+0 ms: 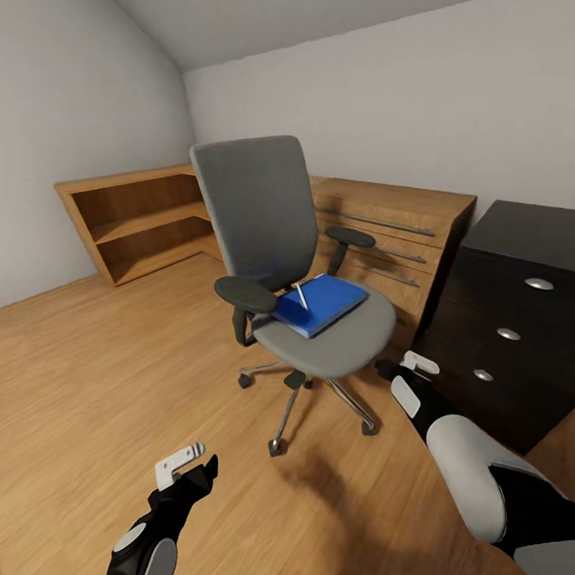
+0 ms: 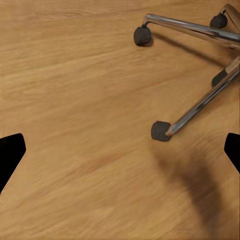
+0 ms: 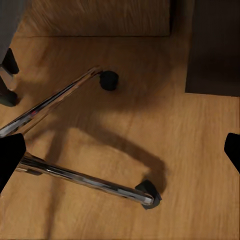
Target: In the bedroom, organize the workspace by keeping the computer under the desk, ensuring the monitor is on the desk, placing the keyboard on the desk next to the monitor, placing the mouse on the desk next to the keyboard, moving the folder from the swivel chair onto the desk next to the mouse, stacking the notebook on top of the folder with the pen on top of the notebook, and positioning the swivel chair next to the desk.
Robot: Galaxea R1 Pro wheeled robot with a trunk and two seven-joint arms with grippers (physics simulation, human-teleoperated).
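The left gripper (image 1: 195, 465) hangs low over the wood floor (image 1: 90, 371), its jaws spread wide with nothing between them; in the left wrist view the two dark fingertips (image 2: 11, 152) stand at the far sides of the picture, with bare floor and the chrome legs of the chair base (image 2: 200, 107) in between. The right gripper (image 1: 400, 368) is also spread and empty, held just beside the front right edge of the chair seat, above a caster (image 3: 148, 192) of the base.

The swivel chair (image 1: 269, 238) stands on the floor, in front of the low wooden shelving (image 1: 142, 218) and near the black drawer unit (image 1: 507, 328) of the desk. On its seat, toward the rear left part, lies the blue folder (image 1: 326, 302), flat, and a thin pen (image 1: 301, 297) rests on top of the folder, near its back left corner. I cannot tell if a notebook is there.

The step in hand is, I judge, to reach for the folder. To do it well, the right gripper should rise above the seat edge and come to the front edge of the folder, which lies well back from the front seat rim. The pen can roll off if the folder tilts, so it is safer to take the pen away first, or to keep the folder level. The chair rolls on casters, so a sideways push must be avoided.

No brand, label or writing can be read anywhere.
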